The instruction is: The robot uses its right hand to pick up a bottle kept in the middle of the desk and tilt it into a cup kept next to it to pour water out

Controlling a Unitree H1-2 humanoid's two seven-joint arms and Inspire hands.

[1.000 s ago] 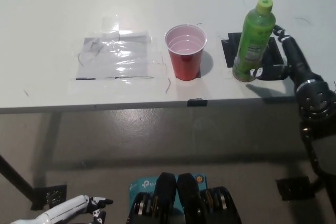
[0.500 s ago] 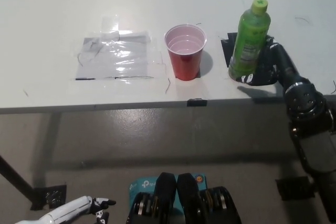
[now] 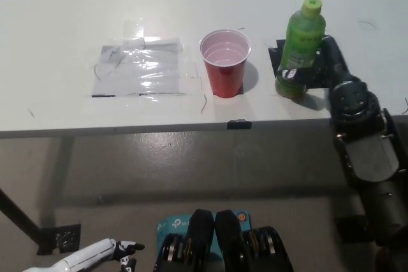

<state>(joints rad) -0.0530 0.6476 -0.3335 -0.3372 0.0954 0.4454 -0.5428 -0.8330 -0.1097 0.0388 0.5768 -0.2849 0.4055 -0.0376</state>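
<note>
A green bottle with a green cap stands on the white desk, right of centre and leaning slightly right, on a black tape mark. My black right hand is pressed against its right side, with dark fingers across its lower part, not yet shut on it. Just left of the bottle a red cup stands upright, open and pale inside, a small gap apart. My white left hand rests low at the bottom left, below the desk, fingers apart and holding nothing.
A patch of clear shiny tape lies flat on the desk left of the cup. A small black tape piece marks the desk's front edge. Grey floor shows below the edge.
My right hand has closed in on the bottle from the right. Bottle and hand have shifted a little to the left, toward the cup. The cup has not moved.
</note>
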